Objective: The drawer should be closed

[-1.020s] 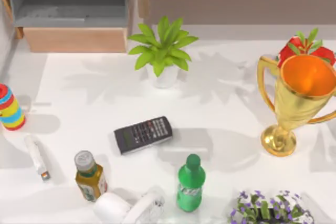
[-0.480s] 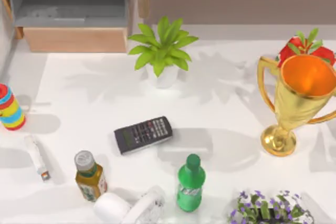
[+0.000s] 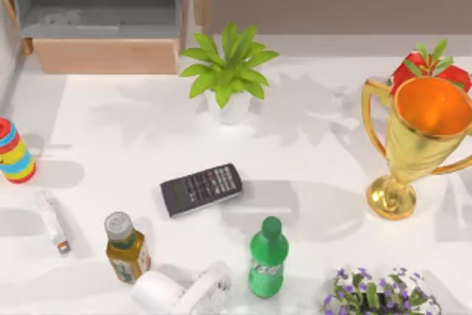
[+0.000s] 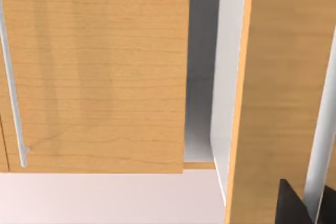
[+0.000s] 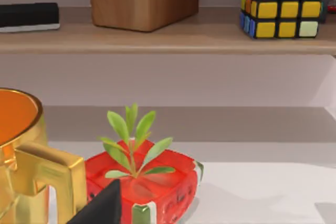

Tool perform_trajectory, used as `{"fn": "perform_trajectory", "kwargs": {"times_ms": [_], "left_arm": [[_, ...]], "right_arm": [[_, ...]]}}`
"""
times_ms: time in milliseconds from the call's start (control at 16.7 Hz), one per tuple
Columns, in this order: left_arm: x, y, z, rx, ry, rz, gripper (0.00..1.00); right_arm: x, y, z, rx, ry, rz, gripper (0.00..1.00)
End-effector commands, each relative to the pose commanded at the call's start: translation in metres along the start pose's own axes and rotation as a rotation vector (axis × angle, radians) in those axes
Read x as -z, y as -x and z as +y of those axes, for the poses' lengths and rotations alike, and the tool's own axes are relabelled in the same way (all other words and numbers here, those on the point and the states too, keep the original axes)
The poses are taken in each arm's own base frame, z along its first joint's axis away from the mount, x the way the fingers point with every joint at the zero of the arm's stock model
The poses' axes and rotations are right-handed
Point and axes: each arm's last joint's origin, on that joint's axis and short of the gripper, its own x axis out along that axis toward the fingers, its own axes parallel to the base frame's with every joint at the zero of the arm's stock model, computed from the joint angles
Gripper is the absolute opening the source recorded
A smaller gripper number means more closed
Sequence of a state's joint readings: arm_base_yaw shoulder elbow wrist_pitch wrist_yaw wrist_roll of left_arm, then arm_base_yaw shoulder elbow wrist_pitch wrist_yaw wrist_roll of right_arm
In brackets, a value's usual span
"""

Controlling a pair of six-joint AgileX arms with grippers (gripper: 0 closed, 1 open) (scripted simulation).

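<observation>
Nothing on the desk [image 3: 310,145] has shifted. Far left, the drawer [image 3: 103,55] stands pulled out, its tan front running left-right; the left arm is nearer, facing wood. I cannot tell either hand's state.

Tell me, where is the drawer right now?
In the top view the drawer sits at the table's far left corner, pulled open so its grey inside shows. The potted plant is its nearest neighbour, just to its right.
</observation>
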State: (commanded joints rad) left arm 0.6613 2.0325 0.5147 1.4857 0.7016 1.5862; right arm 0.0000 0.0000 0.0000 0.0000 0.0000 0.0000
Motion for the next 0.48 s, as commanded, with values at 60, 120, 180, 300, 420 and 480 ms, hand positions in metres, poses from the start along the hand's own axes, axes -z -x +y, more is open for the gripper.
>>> {"fn": "perform_trajectory", "kwargs": {"times_ms": [60,120,180,300,420,480], "left_arm": [[0.000,-0.001,0.000,0.001,0.001,0.000,0.00],[0.000,-0.005,-0.001,0.004,0.004,0.000,0.00],[0.001,-0.012,-0.002,0.007,0.006,-0.001,0.00],[0.002,-0.030,0.000,0.001,0.002,-0.002,0.00],[0.002,-0.051,0.002,-0.006,-0.005,-0.001,0.00],[0.001,-0.058,0.002,-0.004,-0.003,0.000,0.00]], "right_arm": [[0.000,0.000,0.000,0.000,0.000,0.000,1.00],[0.000,0.000,0.000,0.000,0.000,0.000,1.00],[0.000,0.000,0.000,0.000,0.000,0.000,1.00],[0.000,0.000,0.000,0.000,0.000,0.000,1.00],[0.000,0.000,0.000,0.000,0.000,0.000,1.00],[0.000,0.000,0.000,0.000,0.000,0.000,1.00]]}}
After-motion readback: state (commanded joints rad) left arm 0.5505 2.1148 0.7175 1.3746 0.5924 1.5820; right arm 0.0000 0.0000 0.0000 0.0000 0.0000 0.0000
